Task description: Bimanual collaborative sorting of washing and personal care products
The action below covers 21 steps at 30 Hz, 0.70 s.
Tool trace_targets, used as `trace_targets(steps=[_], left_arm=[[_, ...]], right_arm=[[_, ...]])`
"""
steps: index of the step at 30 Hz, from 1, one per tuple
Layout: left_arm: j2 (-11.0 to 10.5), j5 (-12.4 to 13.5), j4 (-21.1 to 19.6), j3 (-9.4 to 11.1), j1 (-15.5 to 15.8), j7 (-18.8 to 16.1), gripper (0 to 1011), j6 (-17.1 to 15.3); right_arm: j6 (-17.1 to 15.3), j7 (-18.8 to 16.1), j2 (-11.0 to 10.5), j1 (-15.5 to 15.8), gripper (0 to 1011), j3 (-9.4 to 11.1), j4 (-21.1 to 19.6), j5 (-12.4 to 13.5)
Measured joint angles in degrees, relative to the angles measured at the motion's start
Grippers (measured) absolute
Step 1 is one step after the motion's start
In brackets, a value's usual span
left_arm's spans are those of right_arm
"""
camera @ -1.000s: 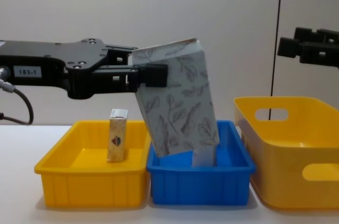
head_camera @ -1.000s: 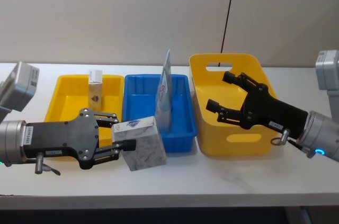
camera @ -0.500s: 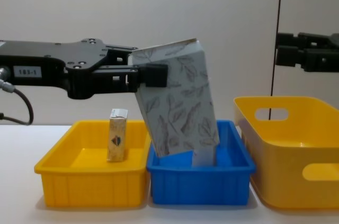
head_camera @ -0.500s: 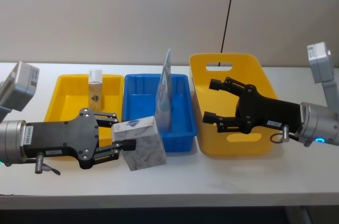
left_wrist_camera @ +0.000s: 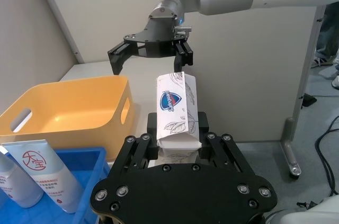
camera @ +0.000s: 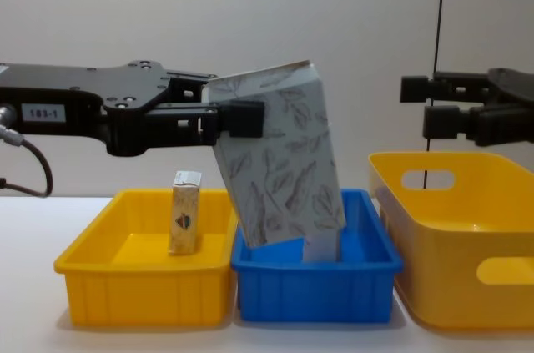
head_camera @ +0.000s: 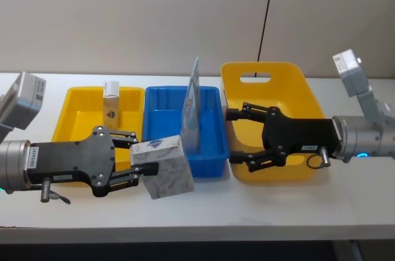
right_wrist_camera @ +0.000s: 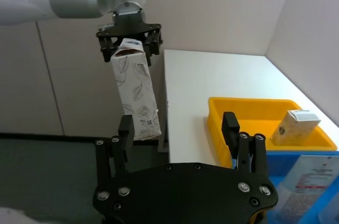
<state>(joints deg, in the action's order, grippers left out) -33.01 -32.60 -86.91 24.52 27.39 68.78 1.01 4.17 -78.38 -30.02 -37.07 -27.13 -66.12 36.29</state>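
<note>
My left gripper (head_camera: 139, 161) is shut on a cream carton (head_camera: 162, 167) with grey leaf print and a blue emblem, held tilted in the air in front of the blue bin (head_camera: 165, 119). The chest view has this carton (camera: 284, 157) above the blue bin's near side. To its right, my right gripper (head_camera: 232, 136) hangs open, its fingers turned toward the carton and apart from it. A small cream carton (head_camera: 111, 103) stands upright in the low yellow bin (head_camera: 80, 113). A tall white-blue tube (head_camera: 192, 107) stands in the blue bin.
A deep yellow bin (head_camera: 290, 97) with handle cut-outs stands at the right, partly under my right arm. The three bins sit side by side along the white table (head_camera: 278, 202). A plain wall is behind.
My right gripper has swung left and down, from over the deep yellow bin to its left rim, now level and facing the held carton. The left gripper and carton stay still.
</note>
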Motion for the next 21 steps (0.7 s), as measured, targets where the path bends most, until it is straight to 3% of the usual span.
trace_targets(steps=[10,21], left_arm=[[0.00,0.00,0.00,0.00,0.00,0.00,363,0.00],[0.00,0.00,0.00,0.00,0.00,0.00,363,0.00]], right_arm=[[0.77,-2.77,1.30,-2.30,1000,-2.51,2.25,-0.77],[1.70,-3.38,2.32,-3.00,1000,-4.18,2.85,-1.15]])
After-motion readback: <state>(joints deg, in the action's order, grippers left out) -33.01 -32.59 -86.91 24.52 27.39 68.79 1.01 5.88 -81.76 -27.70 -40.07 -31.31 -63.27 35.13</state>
